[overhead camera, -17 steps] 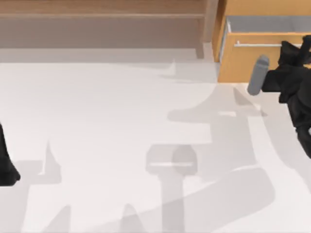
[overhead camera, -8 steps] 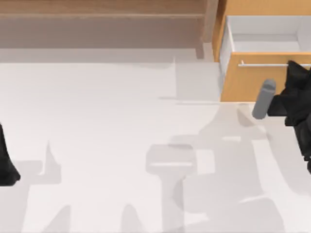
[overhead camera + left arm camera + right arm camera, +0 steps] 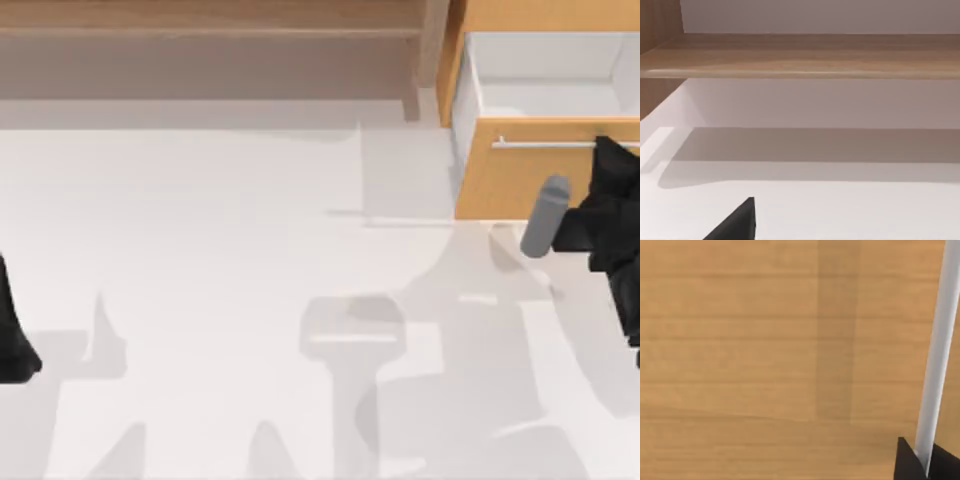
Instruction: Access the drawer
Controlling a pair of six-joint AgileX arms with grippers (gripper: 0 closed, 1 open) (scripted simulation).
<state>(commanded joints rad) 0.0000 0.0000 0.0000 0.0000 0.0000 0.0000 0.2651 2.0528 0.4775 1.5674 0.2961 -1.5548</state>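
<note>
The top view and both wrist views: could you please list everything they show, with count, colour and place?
drawer: one, orange-tan front with white inner box, pulled open at the table's far right
handle: one, thin silver bar, across the top of the drawer front
shelf unit: one, duller brown, open, along the far edge from the left to the drawer
table: one, white, beneath everything
right gripper: one, black, at the drawer front with its fingers either side of the handle
left arm: one, black, parked at the table's left edge
</note>
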